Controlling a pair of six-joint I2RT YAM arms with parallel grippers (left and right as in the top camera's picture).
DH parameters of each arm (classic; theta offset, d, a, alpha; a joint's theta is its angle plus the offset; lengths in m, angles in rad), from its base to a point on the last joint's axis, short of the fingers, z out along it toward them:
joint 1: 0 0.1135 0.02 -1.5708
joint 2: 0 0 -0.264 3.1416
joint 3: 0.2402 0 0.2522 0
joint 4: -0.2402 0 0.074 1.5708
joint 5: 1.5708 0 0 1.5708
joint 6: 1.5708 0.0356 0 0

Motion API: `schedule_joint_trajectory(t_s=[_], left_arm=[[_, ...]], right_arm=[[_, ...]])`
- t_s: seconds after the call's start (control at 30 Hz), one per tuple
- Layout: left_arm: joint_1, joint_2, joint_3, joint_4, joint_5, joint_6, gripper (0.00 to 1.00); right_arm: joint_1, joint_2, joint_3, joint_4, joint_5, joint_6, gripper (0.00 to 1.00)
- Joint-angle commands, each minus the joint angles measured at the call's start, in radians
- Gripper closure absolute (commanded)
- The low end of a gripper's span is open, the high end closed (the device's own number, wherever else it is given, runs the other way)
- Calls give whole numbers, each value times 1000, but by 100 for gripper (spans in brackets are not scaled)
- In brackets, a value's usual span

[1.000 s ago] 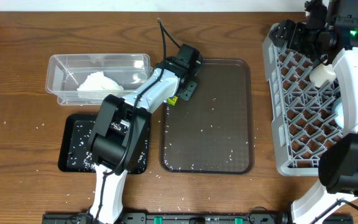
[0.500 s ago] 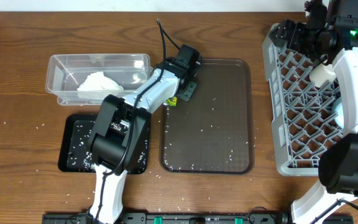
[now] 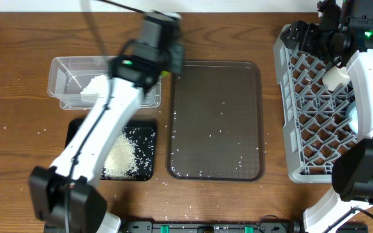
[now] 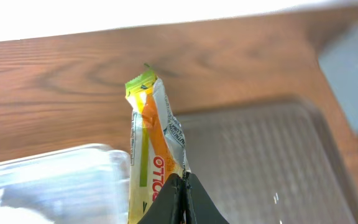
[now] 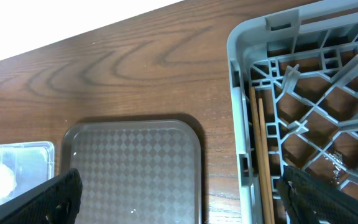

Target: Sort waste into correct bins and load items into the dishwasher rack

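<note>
Yellow-green wrapper [image 4: 146, 140] pinched by left fingers [image 4: 166, 211] — arm [image 3: 105, 126] over tub [image 3: 67, 81].

Table [image 3: 18, 162]: dark brown wood with a strong wavy grain, filling the overhead view edge to edge. Surface matte. Light is even and soft, shadows faint.

Near edge: black rail [image 3: 238, 228] with green fittings.

Wrist views: past the table's far edge, a blown-out white band [image 4: 166, 12], featureless. Cannot tell whether it is a wall.
</note>
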Motion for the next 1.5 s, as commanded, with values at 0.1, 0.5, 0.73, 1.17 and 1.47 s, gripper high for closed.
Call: schedule_joint_trajectory(t_s=[0.1, 0.5, 0.73, 1.17, 1.47], left_arm=[[201, 39, -1, -52, -5, -338, 94], [418, 136, -8, -176, -5, -763, 77], [420, 135, -8, -169, -5, -763, 32], [420, -145, -8, -426, 11, -453, 32], [420, -315, -8, -634, -40, -380, 32]], right_arm=[[2, -10, 13, -2, -3, 7, 1], [2, -10, 13, -2, -3, 7, 1], [2, -10, 13, -2, -3, 7, 1], [2, -10, 13, -2, -3, 7, 1], [2, -10, 13, -2, -3, 7, 1]])
